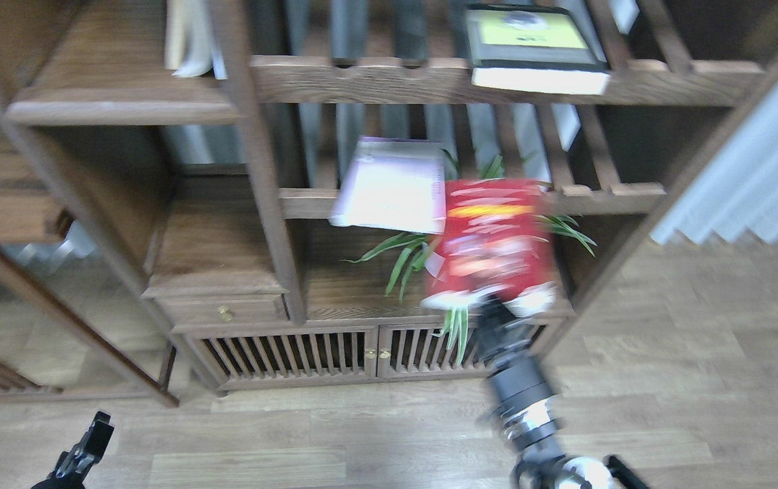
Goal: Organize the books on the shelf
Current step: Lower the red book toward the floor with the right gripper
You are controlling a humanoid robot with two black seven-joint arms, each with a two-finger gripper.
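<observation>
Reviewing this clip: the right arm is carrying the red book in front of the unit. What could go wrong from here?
1. The right gripper seems to pinch the red book only at its bottom edge, so it may tilt or slip.
2. The book is in front of the potted plant and may brush its leaves.
3. The white-to-lavender book overhangs its slatted rack close by and may be knocked off.

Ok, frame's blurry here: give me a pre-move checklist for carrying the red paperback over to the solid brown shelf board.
1. Right gripper on the red paperback with yellow title: ok, held at its lower edge.
2. Finger placement: cannot tell, motion blur.
3. Book clear of the green potted plant: not ok, it overlaps the leaves.
4. Solid dark-brown shelf board, upper left, has bare space: ok.
5. Thin white-to-lavender paperback near the path: not ok, its edge borders the red one.
6. Left gripper low, out of the way: ok.
</observation>
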